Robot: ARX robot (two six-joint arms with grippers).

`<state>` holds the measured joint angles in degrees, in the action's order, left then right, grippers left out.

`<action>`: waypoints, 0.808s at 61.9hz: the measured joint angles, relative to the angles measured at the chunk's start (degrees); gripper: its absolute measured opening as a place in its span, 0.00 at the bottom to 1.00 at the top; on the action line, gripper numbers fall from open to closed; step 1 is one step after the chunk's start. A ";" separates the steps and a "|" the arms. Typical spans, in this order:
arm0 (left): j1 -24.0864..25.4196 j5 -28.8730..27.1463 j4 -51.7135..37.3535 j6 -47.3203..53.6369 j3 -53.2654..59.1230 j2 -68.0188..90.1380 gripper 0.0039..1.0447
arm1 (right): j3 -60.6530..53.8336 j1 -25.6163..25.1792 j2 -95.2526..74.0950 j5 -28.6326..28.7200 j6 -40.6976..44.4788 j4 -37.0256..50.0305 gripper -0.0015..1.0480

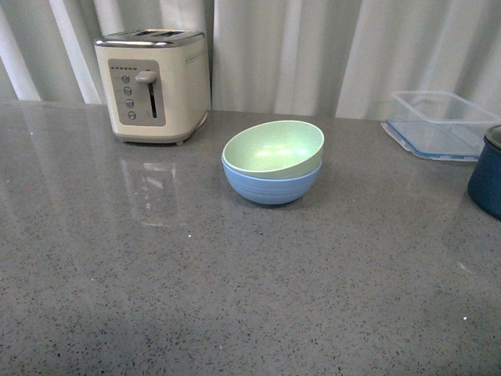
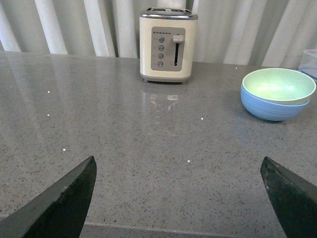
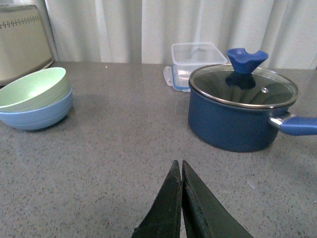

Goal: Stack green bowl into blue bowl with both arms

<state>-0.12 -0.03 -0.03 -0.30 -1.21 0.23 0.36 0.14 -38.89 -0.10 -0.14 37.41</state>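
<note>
The green bowl sits nested inside the blue bowl on the grey counter, tilted a little. The pair also shows in the left wrist view, green bowl in blue bowl, and in the right wrist view, green bowl in blue bowl. Neither arm shows in the front view. My left gripper is open and empty, low over the counter near its front edge, far from the bowls. My right gripper is shut on nothing, well away from the bowls.
A cream toaster stands at the back left. A clear lidded container sits at the back right. A dark navy pot with glass lid and blue handle stands on the right, close to my right gripper.
</note>
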 joint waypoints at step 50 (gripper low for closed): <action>0.00 0.00 0.00 0.00 0.00 0.00 0.94 | -0.07 0.00 23.45 0.00 0.00 -21.79 0.01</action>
<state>-0.12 -0.03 -0.03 -0.30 -1.21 0.23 0.30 0.14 -15.44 -0.10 -0.14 15.62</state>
